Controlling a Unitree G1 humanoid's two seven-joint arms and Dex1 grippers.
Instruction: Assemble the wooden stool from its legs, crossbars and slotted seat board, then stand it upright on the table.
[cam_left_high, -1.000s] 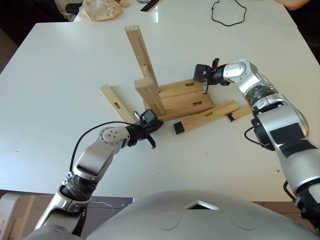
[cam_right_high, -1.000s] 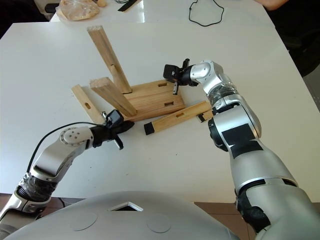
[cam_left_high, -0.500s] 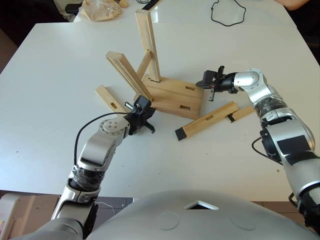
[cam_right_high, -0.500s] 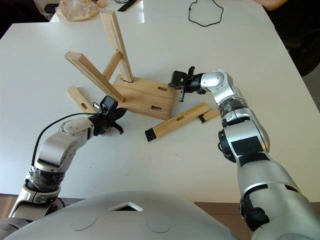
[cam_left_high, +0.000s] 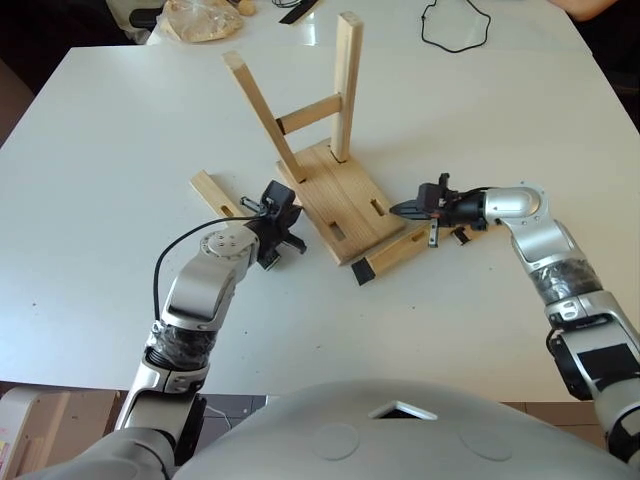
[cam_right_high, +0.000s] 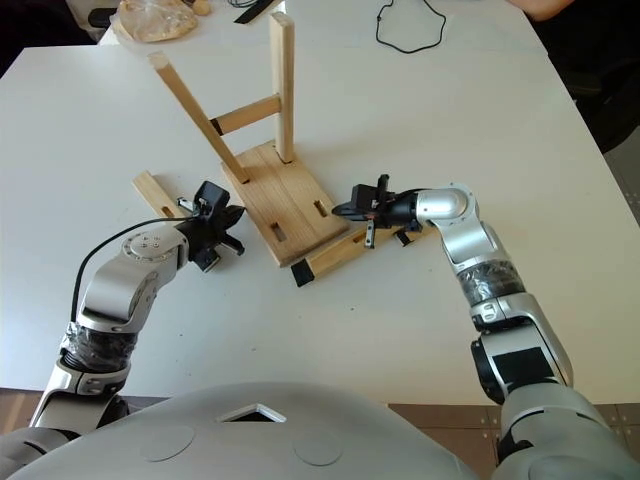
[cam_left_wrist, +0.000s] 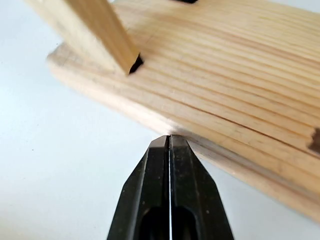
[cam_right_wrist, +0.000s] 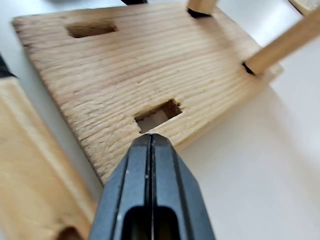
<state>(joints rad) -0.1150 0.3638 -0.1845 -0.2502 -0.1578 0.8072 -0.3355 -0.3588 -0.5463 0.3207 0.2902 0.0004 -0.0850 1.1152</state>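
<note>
The left gripper (cam_left_wrist: 170, 142) has its jaws clenched together on nothing, tips right at the edge of the seat (cam_left_wrist: 240, 75), which lies flat on the white table (cam_left_high: 100, 150). The right gripper (cam_right_wrist: 151, 139) faces the seat from the opposite side. Its jaws are likewise pressed together and empty, with the tips over the seat's edge, just short of an open slot (cam_right_wrist: 159, 115). A second slot (cam_right_wrist: 90, 28) lies farther off across the board. Beside the right jaws, a loose leg (cam_left_high: 395, 252) lies flat, just beside the seat's near edge, and a short piece (cam_left_high: 468, 234) lies just behind that gripper. On the outer side of the left jaws lies a slotted bar (cam_left_high: 215, 192), apart from the seat. Beyond both sets of jaws, at the seat's far end, an upright leg (cam_left_high: 346, 85) and a leaning leg (cam_left_high: 260, 110) stand in the board, joined by a crossbar (cam_left_high: 310, 113). Farthest off are a crumpled bag (cam_left_high: 205, 18) and a black cable (cam_left_high: 455, 25).
</note>
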